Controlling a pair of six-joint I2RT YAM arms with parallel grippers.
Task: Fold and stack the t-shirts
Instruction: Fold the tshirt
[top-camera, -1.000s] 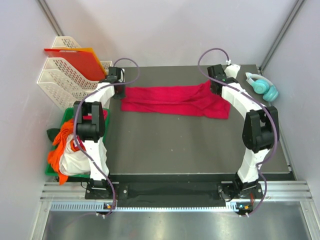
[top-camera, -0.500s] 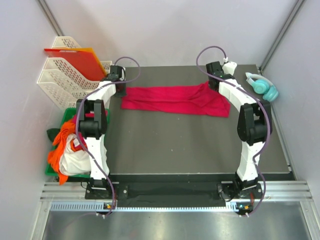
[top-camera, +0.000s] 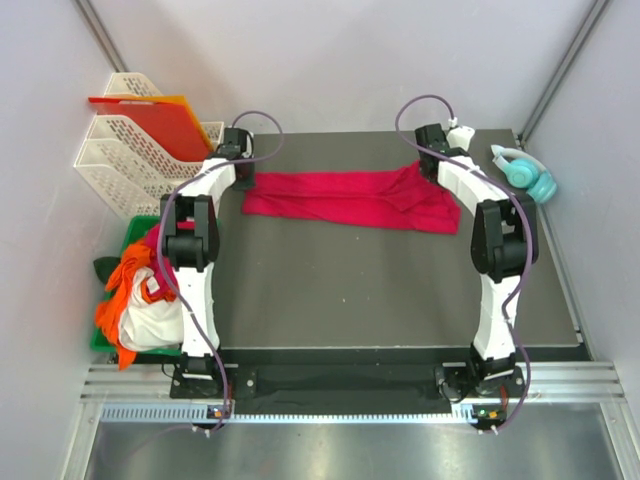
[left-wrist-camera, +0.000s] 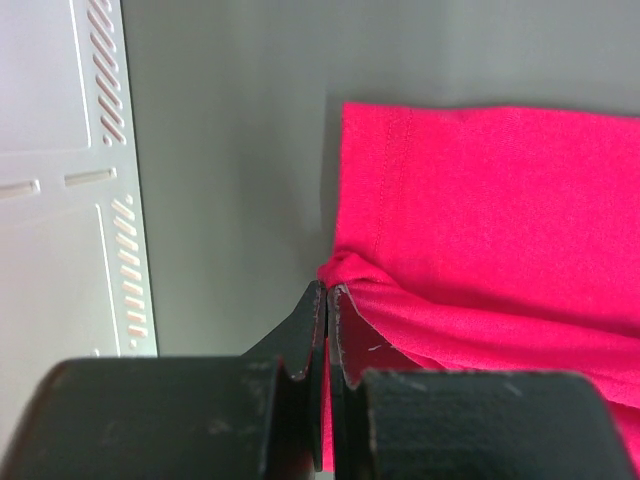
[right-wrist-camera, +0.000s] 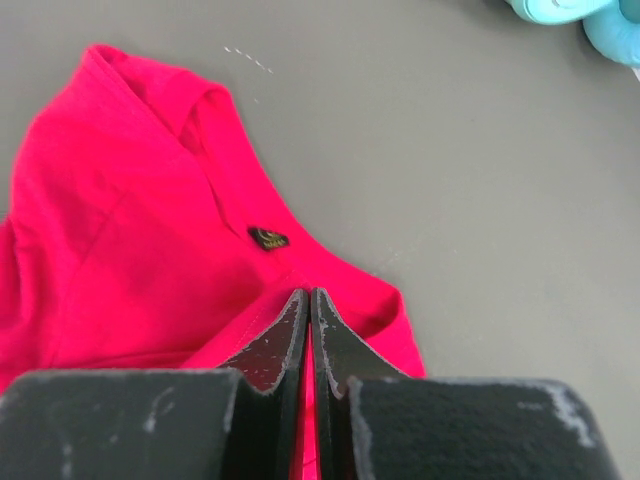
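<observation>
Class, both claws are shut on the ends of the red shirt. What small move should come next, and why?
Probably open both together, slightly. The left claw and right claw each pinch one end of the red t-shirt, which lies stretched between them on the table; opening the claws should release it, now that it is laid down folded.

right gripper (right-wrist-camera: 309, 295) pinches crimson t-shirt (right-wrist-camera: 120, 230); teal headphones (right-wrist-camera: 615, 35) beyond

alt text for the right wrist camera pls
The right gripper, jaws closed, pinches an edge of a crimson t-shirt lying rumpled on a grey table. A small dark label shows on the cloth, and teal headphones peek in at the top right corner.
</observation>
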